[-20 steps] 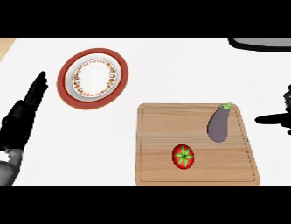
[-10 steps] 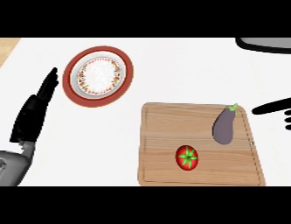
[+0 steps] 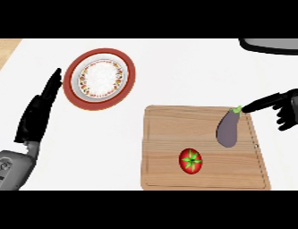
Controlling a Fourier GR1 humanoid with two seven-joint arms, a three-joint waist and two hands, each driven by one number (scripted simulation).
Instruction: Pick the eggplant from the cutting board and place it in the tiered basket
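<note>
On a white table (image 3: 177, 67), a wooden cutting board (image 3: 164, 179) lies at five o'clock and a red-rimmed plate (image 3: 129, 76) at eleven. The left hand (image 3: 37, 114) rests open at nine. The right hand (image 3: 296, 114), at three, fingers extended and empty, hovers just beside the stem of the eggplant (image 3: 227, 129), which lies on the board's right side. A good grasp would likely wrap its thick middle, clear of the tomato (image 3: 191, 161).
</note>
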